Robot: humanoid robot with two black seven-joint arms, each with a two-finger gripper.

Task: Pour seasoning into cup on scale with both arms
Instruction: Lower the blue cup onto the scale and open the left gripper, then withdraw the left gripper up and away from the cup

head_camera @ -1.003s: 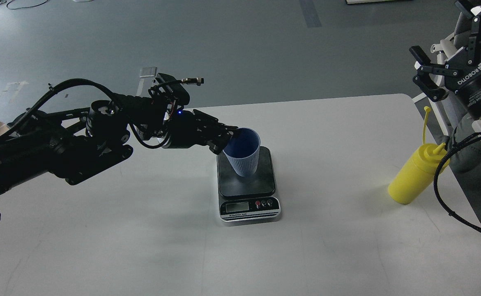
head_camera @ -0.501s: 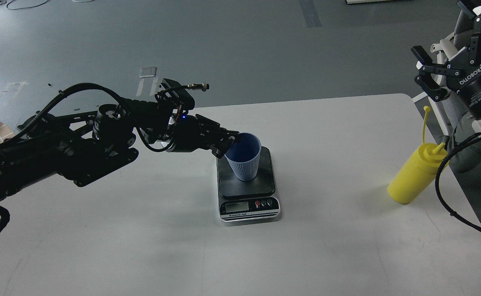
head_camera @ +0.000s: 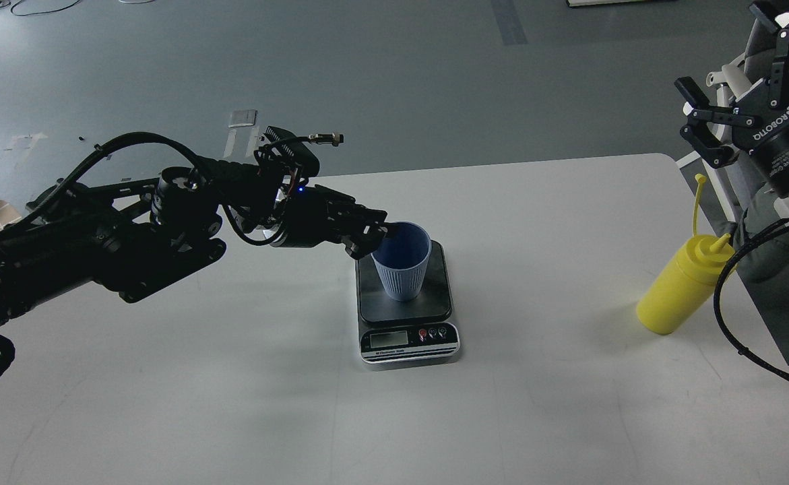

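Observation:
The light-blue ribbed cup stands upright on the dark platform of the scale, mid-table. My left gripper reaches in from the left and its fingers pinch the cup's left rim. The yellow seasoning bottle stands leaning near the table's right edge, nozzle bare, with its cap strap sticking up. My right gripper hangs open and empty high above the bottle, beyond the table's right edge.
The white table carries only the scale and the bottle. A black cable from my right arm loops down beside the bottle. White frame parts stand behind the right gripper. Grey floor lies beyond the far edge.
My left gripper has brought the cup from a tilt to upright on the scale platform. My right gripper shifted only slightly.

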